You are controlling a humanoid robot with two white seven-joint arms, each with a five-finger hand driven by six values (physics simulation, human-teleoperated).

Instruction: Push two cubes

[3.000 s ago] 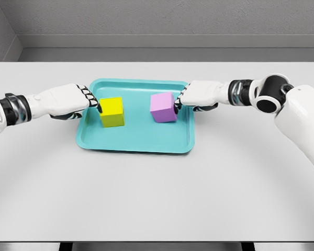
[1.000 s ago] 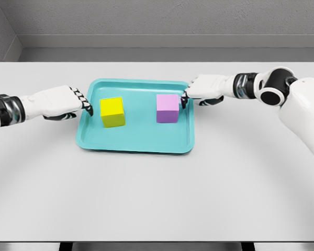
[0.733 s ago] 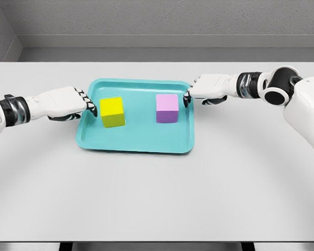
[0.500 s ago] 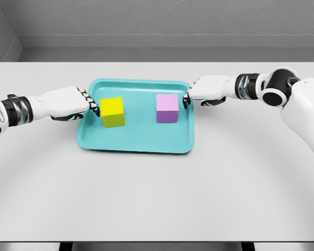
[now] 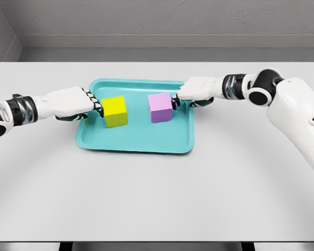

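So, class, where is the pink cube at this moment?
In the head view the pink cube sits inside the teal tray, right of the yellow cube, with the right hand at its right side.

We cannot see the left white arm (image 5: 10, 108) past the picture's left edge, nor the right white arm (image 5: 298, 120) past its right edge. The grey desk's (image 5: 157, 193) near corners are cut off.
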